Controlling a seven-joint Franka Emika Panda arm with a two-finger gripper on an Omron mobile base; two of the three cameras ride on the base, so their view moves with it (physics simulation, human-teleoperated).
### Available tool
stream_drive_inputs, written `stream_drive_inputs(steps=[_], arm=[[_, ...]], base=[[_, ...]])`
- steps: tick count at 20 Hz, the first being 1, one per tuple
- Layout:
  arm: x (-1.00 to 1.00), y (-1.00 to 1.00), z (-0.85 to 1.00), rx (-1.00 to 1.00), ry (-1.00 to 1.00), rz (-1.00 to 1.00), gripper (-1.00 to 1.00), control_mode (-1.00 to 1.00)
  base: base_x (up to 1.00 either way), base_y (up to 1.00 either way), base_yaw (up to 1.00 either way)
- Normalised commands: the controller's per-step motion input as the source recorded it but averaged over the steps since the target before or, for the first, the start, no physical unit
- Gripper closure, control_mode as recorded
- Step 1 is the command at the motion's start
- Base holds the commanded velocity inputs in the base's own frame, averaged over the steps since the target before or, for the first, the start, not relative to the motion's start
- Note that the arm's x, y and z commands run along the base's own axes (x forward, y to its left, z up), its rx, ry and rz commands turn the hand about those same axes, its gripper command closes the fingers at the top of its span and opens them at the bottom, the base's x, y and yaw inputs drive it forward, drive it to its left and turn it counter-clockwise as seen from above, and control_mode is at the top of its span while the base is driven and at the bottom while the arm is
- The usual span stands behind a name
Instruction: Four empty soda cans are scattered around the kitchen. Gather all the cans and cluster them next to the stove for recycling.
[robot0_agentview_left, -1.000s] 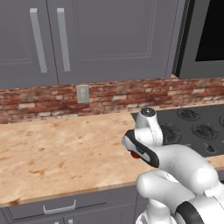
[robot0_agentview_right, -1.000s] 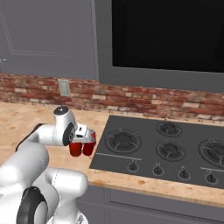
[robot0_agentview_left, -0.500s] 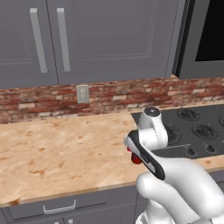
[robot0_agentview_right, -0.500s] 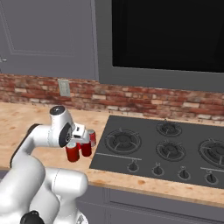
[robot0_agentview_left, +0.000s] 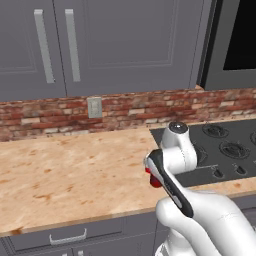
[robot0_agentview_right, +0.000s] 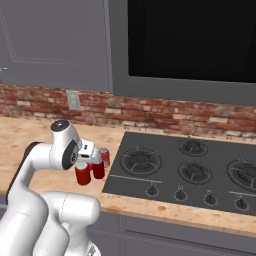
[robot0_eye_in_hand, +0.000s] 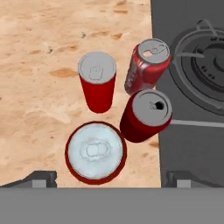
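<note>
White Franka Panda arm (robot0_agentview_left: 200, 220): glossy, rounded, bulbous link shells. Dark grey-black bands at the joints, one long black strip (robot0_agentview_left: 169, 184) along a link edge. Round grey cap (robot0_agentview_right: 60, 125) tops the upper joint. Red soda cans show beside the strip. Two small dark fingers (robot0_eye_in_hand: 41, 178), blocky tips.

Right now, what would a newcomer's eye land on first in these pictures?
Four red soda cans stand bunched together on the speckled countertop, right at the left edge of the black stove. The gripper hangs directly above the nearest can, its fingertips spread to either side and closed on nothing. Behind runs a red brick backsplash under grey cabinets.
</note>
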Motion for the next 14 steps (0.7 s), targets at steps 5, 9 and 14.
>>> stream_drive_inputs(steps=[5,9,14], arm=[[-0.38,-0.16,0.80,0.00,-0.09,-0.02,-1.00,-1.00],[-0.44,-0.23,0.85,0.00,-0.15,-0.02,-1.00,-1.00],[-0.33,-0.52,0.76,0.04,-0.13,-0.03,-1.00,-1.00]], base=[[0.00,0.00,0.00],[0.00,0.00,0.00],[0.00,0.00,0.00]])
